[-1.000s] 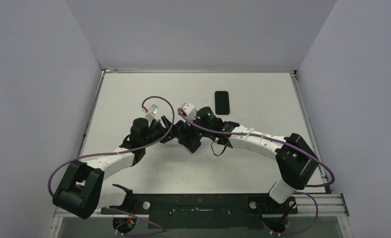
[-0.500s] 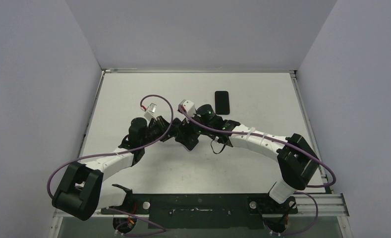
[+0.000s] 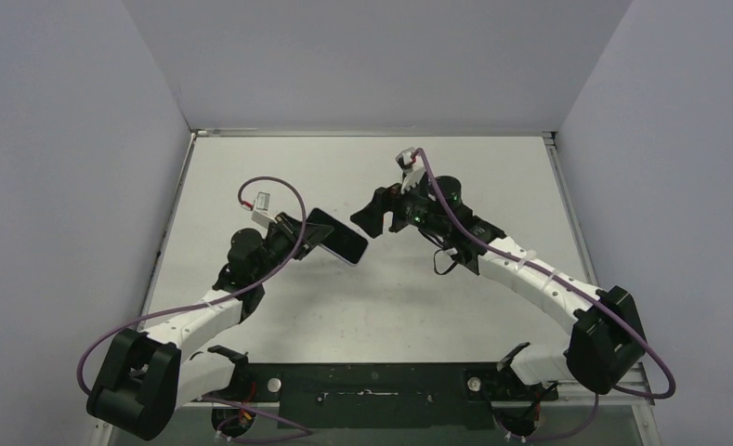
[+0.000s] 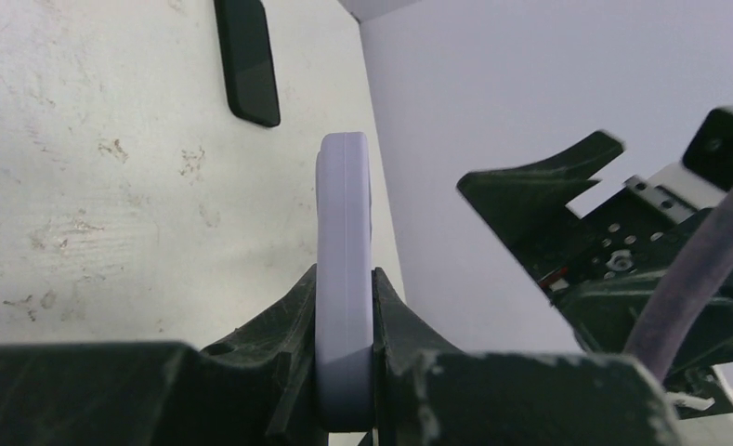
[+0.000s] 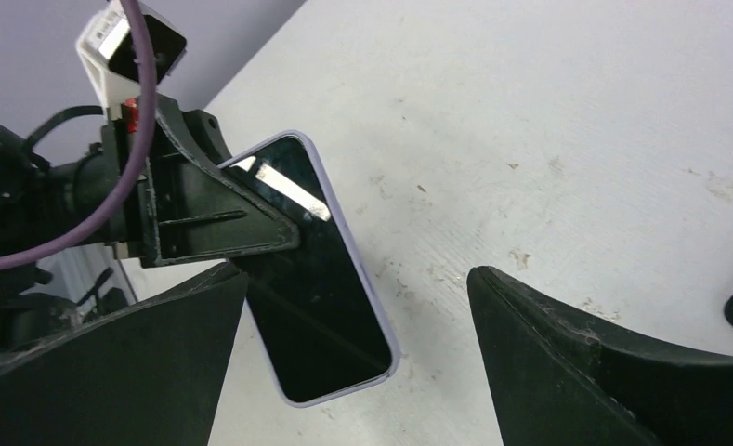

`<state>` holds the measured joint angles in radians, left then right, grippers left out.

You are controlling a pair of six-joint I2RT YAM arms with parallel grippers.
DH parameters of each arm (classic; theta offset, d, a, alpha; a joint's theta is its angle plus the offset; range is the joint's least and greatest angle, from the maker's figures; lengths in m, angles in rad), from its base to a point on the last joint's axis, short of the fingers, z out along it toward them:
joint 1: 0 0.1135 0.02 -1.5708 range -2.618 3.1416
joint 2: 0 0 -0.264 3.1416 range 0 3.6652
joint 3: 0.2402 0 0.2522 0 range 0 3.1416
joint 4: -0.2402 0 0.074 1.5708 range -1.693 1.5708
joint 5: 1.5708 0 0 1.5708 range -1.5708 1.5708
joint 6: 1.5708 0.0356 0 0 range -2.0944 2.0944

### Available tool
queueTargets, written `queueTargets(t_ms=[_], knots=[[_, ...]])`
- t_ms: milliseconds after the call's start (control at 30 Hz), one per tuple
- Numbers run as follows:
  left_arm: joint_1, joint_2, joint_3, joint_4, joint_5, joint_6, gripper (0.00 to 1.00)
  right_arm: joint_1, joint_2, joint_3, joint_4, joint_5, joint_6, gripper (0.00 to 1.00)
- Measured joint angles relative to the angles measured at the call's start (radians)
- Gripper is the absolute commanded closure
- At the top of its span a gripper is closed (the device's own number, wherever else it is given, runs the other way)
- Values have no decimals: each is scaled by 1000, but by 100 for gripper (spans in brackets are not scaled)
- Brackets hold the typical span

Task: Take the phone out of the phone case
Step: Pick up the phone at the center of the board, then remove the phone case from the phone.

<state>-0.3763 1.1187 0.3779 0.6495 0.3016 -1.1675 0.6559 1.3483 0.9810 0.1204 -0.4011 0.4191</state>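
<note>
My left claw [image 4: 344, 311] was clamped on the lilac case [image 4: 344, 232] with the phone [image 5: 320, 307] inside, just left of centre. My right claw [image 3: 376, 209] gaped wide open just right of it.

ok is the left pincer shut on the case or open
Shut on it: the left pincer has its fingers pressed on both faces of the lavender case, no gap, left wrist view.

A phone case [image 3: 336, 236] juts before the spread right jaws.
</note>
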Motion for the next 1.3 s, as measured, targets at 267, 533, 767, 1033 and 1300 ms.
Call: queueTargets(t_ms=[267,533,767,1033,1300], knots=[[0,-8,-21,135,-63,-156,100,-102,-61,-245,192,-164,195,9],[-2,-4,-20,211,-69,-245,100,-149,-58,-338,426,-344,374,24],[-15,22,-20,303,-87,-296,100,-137,8,-334,614,-439,456,35],[-35,34,-12,342,-92,-310,100,-91,77,-290,708,-483,500,49],[-37,23,-12,340,-98,-338,100,-80,90,-280,754,-510,509,79]])
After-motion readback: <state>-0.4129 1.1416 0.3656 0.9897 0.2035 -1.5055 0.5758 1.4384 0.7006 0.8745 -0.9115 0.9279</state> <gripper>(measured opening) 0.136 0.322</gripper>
